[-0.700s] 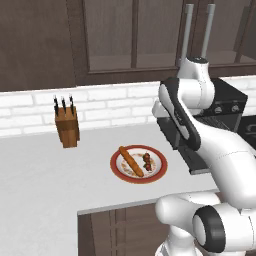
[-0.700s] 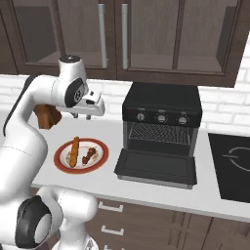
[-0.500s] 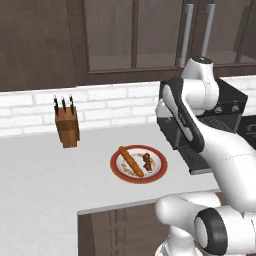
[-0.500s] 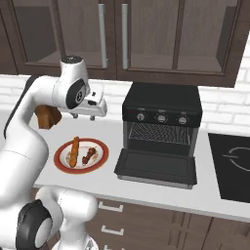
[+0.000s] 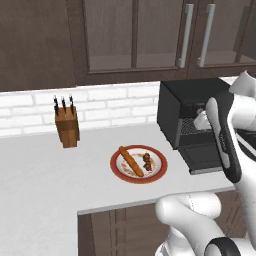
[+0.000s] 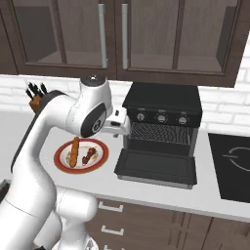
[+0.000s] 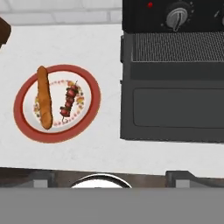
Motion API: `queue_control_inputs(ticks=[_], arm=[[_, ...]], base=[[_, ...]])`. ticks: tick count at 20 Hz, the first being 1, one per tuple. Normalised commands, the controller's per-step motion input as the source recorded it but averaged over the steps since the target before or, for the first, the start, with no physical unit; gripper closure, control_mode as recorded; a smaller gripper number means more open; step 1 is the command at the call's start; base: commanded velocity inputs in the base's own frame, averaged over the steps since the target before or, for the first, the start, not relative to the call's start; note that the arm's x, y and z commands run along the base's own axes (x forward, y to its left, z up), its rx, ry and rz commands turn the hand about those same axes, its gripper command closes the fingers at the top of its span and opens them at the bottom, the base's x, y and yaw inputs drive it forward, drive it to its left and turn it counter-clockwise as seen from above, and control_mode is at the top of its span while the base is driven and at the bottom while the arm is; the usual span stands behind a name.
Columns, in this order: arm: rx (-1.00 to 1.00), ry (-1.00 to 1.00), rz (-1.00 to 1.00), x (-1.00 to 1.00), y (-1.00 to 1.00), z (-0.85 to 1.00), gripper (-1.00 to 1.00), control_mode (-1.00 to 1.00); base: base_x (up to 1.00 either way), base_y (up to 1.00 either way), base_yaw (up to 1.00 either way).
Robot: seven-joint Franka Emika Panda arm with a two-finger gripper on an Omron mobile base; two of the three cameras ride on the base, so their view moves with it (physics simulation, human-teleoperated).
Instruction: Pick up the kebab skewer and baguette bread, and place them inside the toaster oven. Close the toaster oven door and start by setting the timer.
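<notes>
Red-rimmed plate [image 7: 26, 127] lies left of the spread gripper [image 7: 103, 175]; kebab skewer [image 7: 69, 103] and baguette bread [image 7: 43, 97] run parallel.

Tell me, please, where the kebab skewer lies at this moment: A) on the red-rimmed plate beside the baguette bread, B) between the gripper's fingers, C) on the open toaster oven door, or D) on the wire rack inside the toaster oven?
A: the kebab skewer lies on the red-rimmed plate next to the baguette bread, while the toaster oven door hangs open and bare.
</notes>
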Motion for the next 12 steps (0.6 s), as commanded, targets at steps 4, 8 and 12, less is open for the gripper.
queue_control_inputs(ticks=[4, 8, 12], arm=[[0.00, -0.25, 0.00, -0.07, -0.75, -0.18, -1.00, -1.00], [0.00, -0.25, 0.00, 0.03, -0.71, -0.17, -1.00, -1.00], [0.00, -0.22, 0.00, 0.28, -0.54, -0.13, -1.00, -1.00]], base=[[0.00, 0.00, 0.00], [0.00, 0.00, 0.00], [0.00, 0.00, 0.00]])
